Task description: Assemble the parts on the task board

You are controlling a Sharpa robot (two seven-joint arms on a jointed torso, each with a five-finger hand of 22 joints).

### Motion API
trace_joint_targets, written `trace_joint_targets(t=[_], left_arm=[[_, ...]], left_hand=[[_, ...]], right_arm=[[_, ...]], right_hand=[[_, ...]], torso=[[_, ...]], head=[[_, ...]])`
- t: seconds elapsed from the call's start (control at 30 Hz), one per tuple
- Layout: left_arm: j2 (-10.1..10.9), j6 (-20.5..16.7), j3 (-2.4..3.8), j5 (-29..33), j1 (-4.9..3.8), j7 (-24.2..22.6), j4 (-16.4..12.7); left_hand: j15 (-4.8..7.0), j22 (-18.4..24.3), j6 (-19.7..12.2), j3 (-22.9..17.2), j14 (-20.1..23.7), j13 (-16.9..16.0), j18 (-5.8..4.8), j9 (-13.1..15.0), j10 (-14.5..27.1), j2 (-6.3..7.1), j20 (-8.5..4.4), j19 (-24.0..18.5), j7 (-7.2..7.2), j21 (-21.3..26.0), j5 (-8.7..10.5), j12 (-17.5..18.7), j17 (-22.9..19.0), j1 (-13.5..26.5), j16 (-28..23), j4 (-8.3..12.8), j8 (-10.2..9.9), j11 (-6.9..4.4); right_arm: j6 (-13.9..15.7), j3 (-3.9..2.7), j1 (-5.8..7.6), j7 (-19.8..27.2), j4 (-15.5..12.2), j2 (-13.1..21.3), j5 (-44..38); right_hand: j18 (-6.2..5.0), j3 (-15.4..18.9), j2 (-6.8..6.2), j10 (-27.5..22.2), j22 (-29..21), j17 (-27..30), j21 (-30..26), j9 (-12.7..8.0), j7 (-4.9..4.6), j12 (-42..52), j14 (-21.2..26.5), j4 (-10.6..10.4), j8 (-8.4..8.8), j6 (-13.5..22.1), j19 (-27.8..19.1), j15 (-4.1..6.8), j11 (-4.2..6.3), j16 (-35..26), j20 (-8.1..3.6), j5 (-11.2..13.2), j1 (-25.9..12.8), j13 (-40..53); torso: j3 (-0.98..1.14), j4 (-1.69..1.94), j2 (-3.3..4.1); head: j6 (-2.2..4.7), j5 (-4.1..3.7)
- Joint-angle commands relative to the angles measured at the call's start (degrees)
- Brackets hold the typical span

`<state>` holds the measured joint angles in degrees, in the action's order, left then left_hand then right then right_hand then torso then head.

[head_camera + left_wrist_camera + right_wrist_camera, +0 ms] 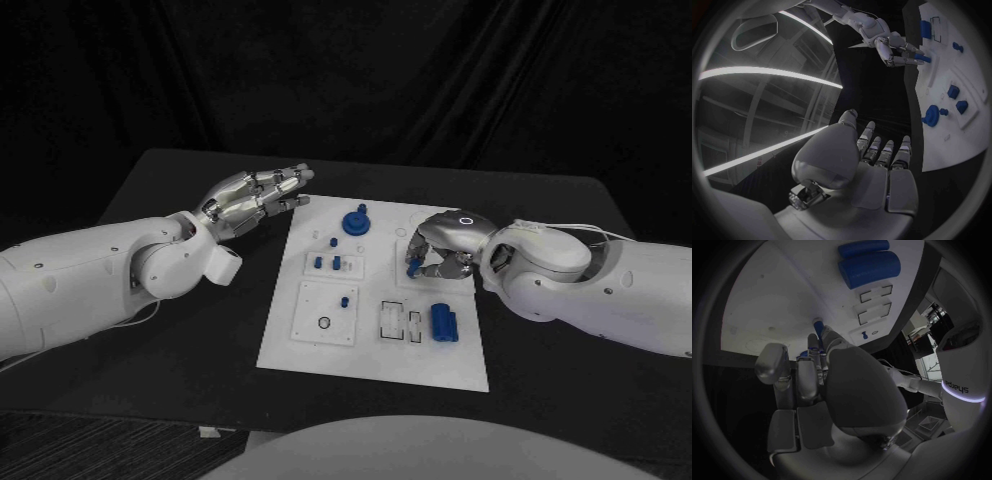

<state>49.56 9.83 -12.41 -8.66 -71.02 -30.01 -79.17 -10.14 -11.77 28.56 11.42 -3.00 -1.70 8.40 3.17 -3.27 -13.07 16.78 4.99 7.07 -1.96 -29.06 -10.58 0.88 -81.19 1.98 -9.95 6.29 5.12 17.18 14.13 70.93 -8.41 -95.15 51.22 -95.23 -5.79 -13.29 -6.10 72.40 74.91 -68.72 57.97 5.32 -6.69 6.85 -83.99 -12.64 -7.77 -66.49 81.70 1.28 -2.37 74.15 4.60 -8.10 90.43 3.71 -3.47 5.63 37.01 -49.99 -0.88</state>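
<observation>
— How are the hands seen?
— The left hand (257,196) is held open, empty, at the task board's (368,345) ten o'clock.
— And the right hand (444,245)?
— A small blue part (414,268) is apparently pinched at two o'clock.

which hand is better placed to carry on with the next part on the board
Right, probably. The right hand is over the task board with a small blue part at its fingertips; the left hand hovers off the board's edge, holding nothing.

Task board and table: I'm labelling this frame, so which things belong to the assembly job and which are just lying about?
Belonging to the job:
task board
blue knob part
two blue cylinders
small blue part held by right hand
left hand, holding nothing

Just there:
black table
</observation>
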Motion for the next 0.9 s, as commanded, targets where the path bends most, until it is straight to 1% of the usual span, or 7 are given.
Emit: trace_joint_targets(t=[0.03, 0.27, 0.4, 0.53, 0.7, 0.8, 0.9], left_arm=[[-0.05, 0.87, 0.06, 0.41, 0.12, -0.44, -0.04], [0.09, 0.89, 0.06, 0.41, 0.18, -0.30, -0.01], [0.06, 0.96, 0.06, 0.41, 0.22, -0.20, 0.09], [-0.09, 1.01, 0.06, 0.41, 0.25, -0.17, 0.19], [-0.26, 0.98, 0.06, 0.41, 0.29, -0.21, 0.28], [-0.37, 0.91, 0.06, 0.41, 0.31, -0.23, 0.32], [-0.42, 0.85, 0.06, 0.41, 0.33, -0.30, 0.24]], left_hand=[[-0.26, -0.08, 0.19, -0.11, 0.00, -0.06, -0.72, 0.06, 0.01, -0.31, 0.08, 0.28, 0.15, -0.18, -0.22, -0.22, 0.09, -0.23, 0.20, 0.03, 0.20, 0.51], [-0.26, -0.16, 0.21, -0.18, 0.00, -0.07, -0.72, 0.07, 0.00, -0.35, 0.08, 0.36, 0.16, -0.21, -0.26, -0.26, 0.09, -0.29, 0.21, 0.10, 0.23, 0.53], [-0.26, -0.16, 0.21, -0.18, 0.00, -0.07, -0.72, 0.07, 0.00, -0.35, 0.08, 0.36, 0.16, -0.21, -0.26, -0.26, 0.09, -0.29, 0.21, 0.10, 0.23, 0.53], [-0.26, -0.08, 0.17, -0.20, 0.02, -0.06, -0.72, 0.06, 0.01, -0.36, 0.08, 0.34, 0.16, -0.20, -0.27, -0.24, 0.08, -0.32, 0.20, 0.13, 0.23, 0.53], [-0.25, 0.02, 0.16, -0.21, 0.04, -0.06, -0.72, 0.06, 0.01, -0.37, 0.07, 0.31, 0.16, -0.19, -0.27, -0.24, 0.08, -0.32, 0.18, 0.14, 0.23, 0.53], [-0.25, 0.11, 0.15, -0.22, 0.07, -0.06, -0.72, 0.06, 0.01, -0.37, 0.07, 0.27, 0.16, -0.17, -0.27, -0.23, 0.07, -0.33, 0.16, 0.14, 0.23, 0.53], [-0.24, 0.22, 0.12, -0.22, 0.07, -0.06, -0.72, 0.06, 0.02, -0.38, 0.07, 0.22, 0.17, -0.15, -0.27, -0.21, 0.07, -0.33, 0.16, 0.14, 0.22, 0.53]], right_arm=[[2.71, -0.04, 0.10, -0.15, -0.73, 0.51, 0.94], [2.41, -0.04, 0.87, -1.03, -2.79, 1.70, 1.20], [1.56, -0.04, 1.88, -1.53, -5.24, 2.32, 1.25], [0.59, -0.04, 2.42, -1.61, -7.64, 2.09, 1.26], [-0.70, -0.04, 2.62, -1.27, -9.03, 0.10, 1.27], [-1.52, -0.04, 2.64, -0.76, -8.79, -2.12, 1.27], [-2.13, -0.04, 2.51, -0.18, -7.78, -5.06, 0.12]], right_hand=[[0.39, -0.24, 0.46, 0.46, 8.00, 0.02, 0.33, 1.26, 1.15, -0.25, -1.40, 0.00, -0.52, -1.56, 0.01, 0.56, -0.06, 0.21, -0.30, 0.39, 0.08, -0.03], [0.37, -0.24, 0.43, 0.61, 7.97, 0.08, 0.22, 1.34, 1.14, -0.37, -1.40, -0.10, -0.56, -1.76, -0.01, 0.57, -0.08, 0.14, -0.34, 0.45, -0.03, -0.04], [0.36, -0.24, 0.41, 0.70, 7.96, 0.10, 0.14, 1.38, 1.16, -0.44, -1.41, -0.17, -0.59, -1.87, -0.02, 0.57, -0.07, 0.12, -0.35, 0.48, -0.11, -0.04], [0.36, -0.27, 0.44, 0.73, 7.96, 0.05, 0.15, 1.40, 1.17, -0.48, -1.42, -0.18, -0.59, -1.90, -0.02, 0.58, -0.06, 0.16, -0.36, 0.45, -0.09, -0.04], [0.33, -0.37, 0.43, 0.75, 7.92, 0.03, -0.01, 1.41, 1.17, -0.63, -1.44, -0.14, -0.51, -1.86, -0.05, 0.60, -0.05, 0.17, -0.38, 0.25, -0.01, -0.06], [0.34, -0.45, 0.43, 0.76, 7.92, 0.00, 0.00, 1.42, 1.14, -0.76, -1.46, -0.10, -0.44, -1.82, -0.05, 0.61, -0.05, 0.18, -0.40, 0.06, 0.07, -0.08], [0.32, -0.63, 0.39, 0.77, 7.89, -0.03, -0.13, 1.43, 1.05, -1.08, -1.49, 0.00, -0.26, -1.71, -0.07, 0.59, -0.10, 0.18, -0.42, -0.47, 0.22, -0.09]], torso=[[0.00, -0.01, -0.01], [0.00, -0.03, 0.00], [-0.01, -0.04, -0.05], [0.00, 0.00, 0.00], [0.01, -0.01, -0.01], [0.01, -0.03, -0.01], [-0.01, -0.04, -0.03]], head=[[-0.01, 0.08], [-0.01, 0.18], [-0.01, 0.07], [-0.01, -0.16], [-0.01, -0.34], [-0.01, -0.46], [-0.01, -0.62]])
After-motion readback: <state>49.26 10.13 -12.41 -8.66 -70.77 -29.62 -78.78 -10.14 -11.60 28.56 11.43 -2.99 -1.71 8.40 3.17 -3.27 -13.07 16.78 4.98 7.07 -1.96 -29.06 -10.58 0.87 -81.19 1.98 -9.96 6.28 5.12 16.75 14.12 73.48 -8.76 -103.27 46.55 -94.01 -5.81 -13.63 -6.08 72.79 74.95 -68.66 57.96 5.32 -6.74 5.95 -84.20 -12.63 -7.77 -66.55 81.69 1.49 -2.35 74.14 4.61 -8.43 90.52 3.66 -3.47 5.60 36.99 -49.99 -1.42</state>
